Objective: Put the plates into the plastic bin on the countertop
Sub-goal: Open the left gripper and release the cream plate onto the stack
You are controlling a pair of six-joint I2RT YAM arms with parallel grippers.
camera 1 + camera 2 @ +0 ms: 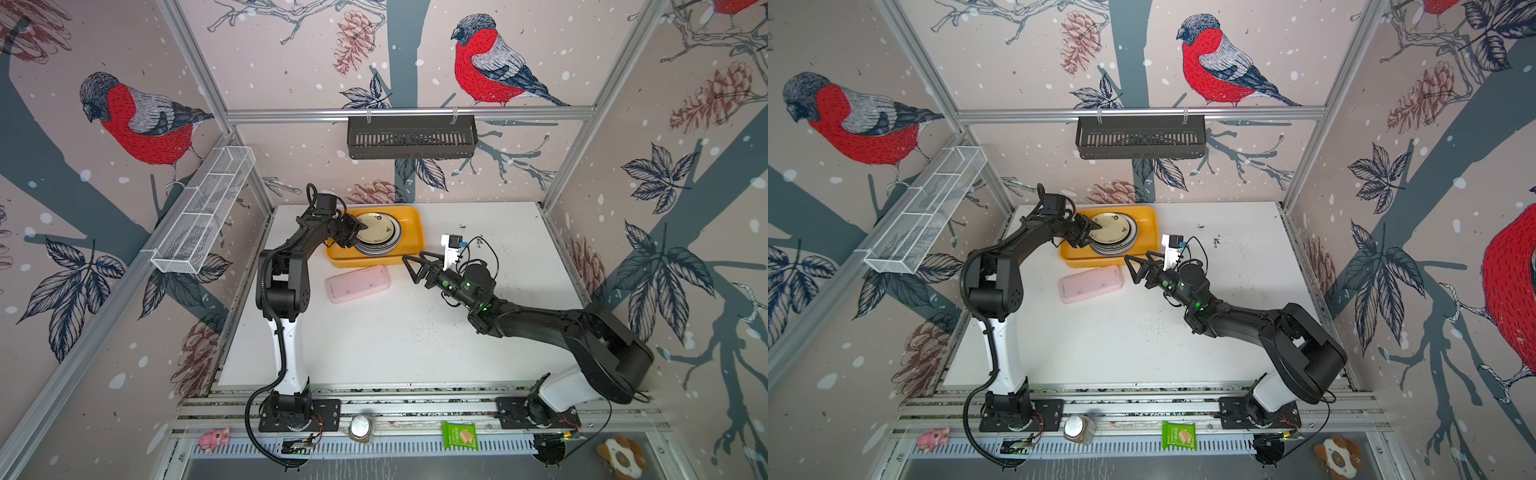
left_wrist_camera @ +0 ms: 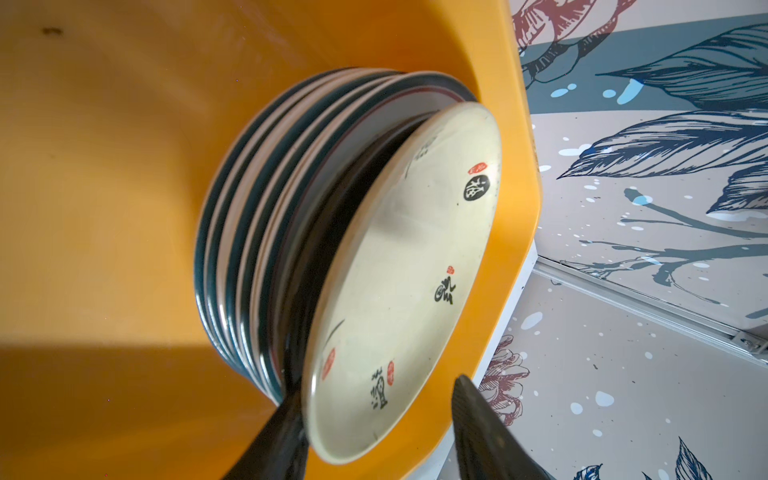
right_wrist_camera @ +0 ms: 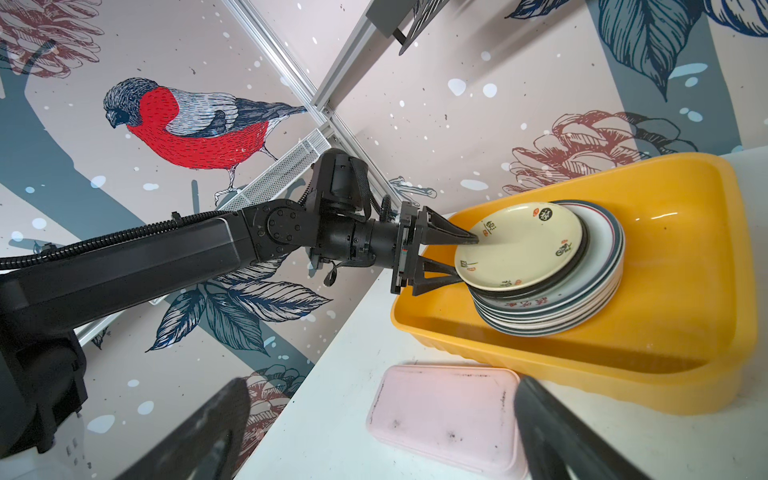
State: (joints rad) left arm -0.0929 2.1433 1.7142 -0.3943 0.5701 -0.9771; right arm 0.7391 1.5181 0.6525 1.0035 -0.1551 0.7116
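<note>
Plates stand in one stack inside the yellow-orange plastic bin, which sits at the back of the white, dark-specked countertop. Topmost is a cream plate with black brush characters and small red seals. It is tilted, with the edge toward the left arm lifted off the stack. Directly beneath it lies a black plate. The rest are white with dark-green rims. The left wrist view shows about six such rims, but the exact number cannot be told.

There is one bin, one pink box just in front of it, and two grippers. Left gripper straddles the cream plate's rim with its jaws parted. One finger is wedged under the plate, and the other is above it and, in the left wrist view, clear of the edge. Right gripper hovers by the bin's front right corner with its jaws spread wide, holding nothing.
</note>
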